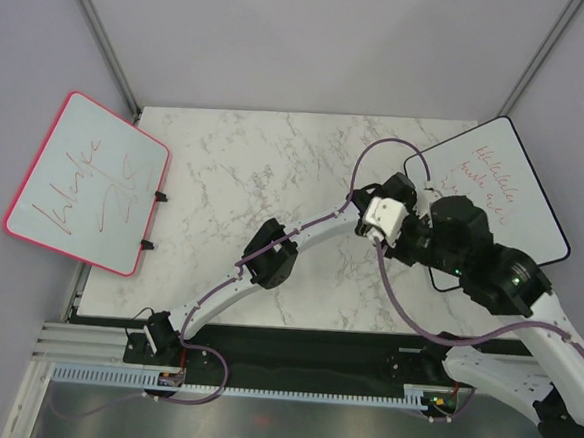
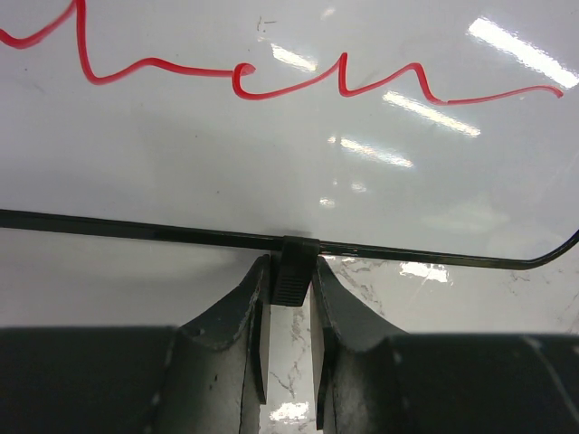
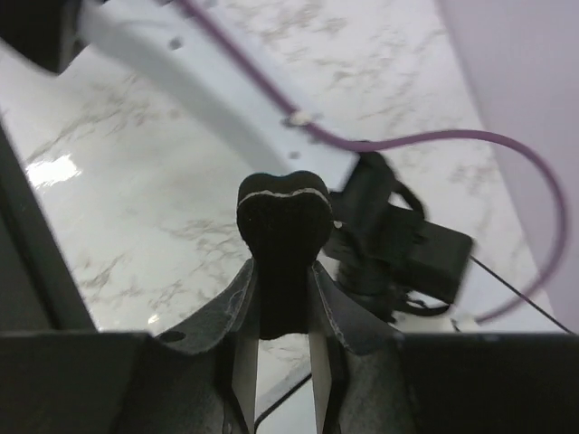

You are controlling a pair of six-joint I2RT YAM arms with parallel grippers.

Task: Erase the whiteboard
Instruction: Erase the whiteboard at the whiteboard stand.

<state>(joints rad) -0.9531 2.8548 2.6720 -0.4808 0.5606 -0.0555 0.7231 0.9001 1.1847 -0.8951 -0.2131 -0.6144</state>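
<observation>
diagonally, whiteboard [image 1: 525, 190] long axis far-left to near-right

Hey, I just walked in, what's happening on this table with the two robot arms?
Both arms are at the black-framed whiteboard on the right. The left gripper pinches a small black tab on its frame, apparently steadying it. The right gripper grips a small black block, probably an eraser. Orange-red writing is on the board, so wiping seems not yet done.
</observation>
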